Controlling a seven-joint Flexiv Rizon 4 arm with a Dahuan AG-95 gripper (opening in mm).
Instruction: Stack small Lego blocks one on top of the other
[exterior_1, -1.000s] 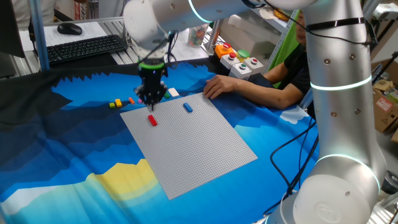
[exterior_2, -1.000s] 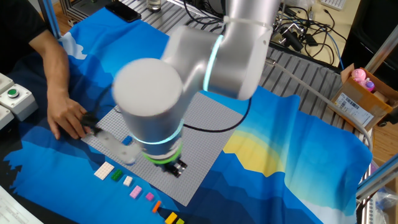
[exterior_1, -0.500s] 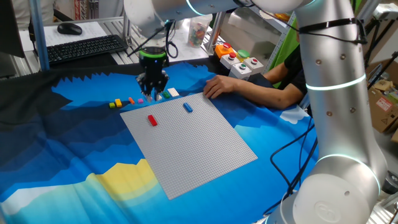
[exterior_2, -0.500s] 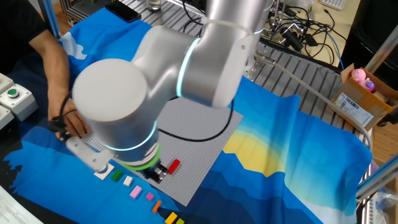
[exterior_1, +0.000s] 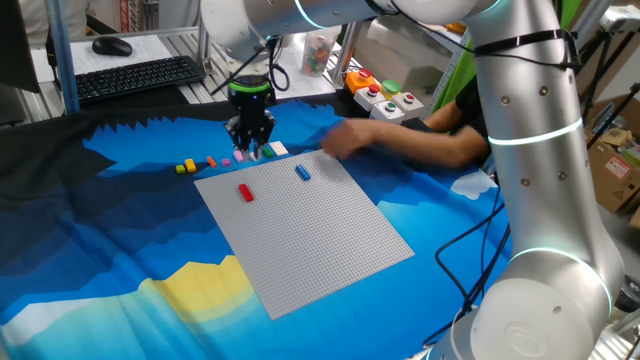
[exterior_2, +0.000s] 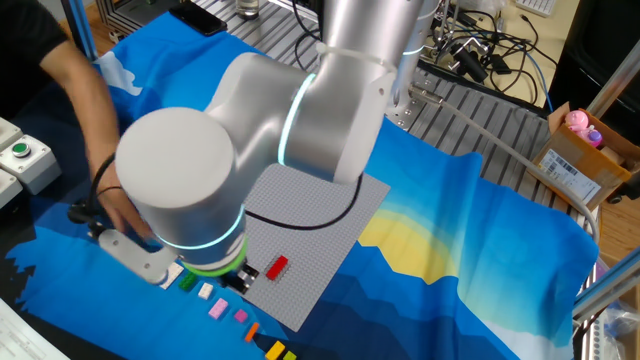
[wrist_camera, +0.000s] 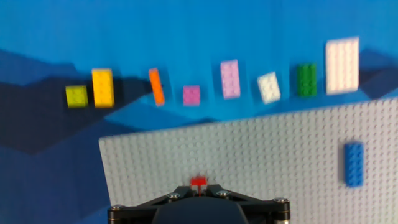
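arm (exterior_1: 520, 150) shifted toward brick row (wrist_camera: 230, 79), fingers (exterior_1: 243, 153) pointing down.

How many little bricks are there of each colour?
Yellow-green brick: 1
Yellow brick: 1
Orange brick: 1
Pink bricks: 2
White bricks: 2
Green brick: 1
Blue brick: 1
Red brick: 1
Total: 10
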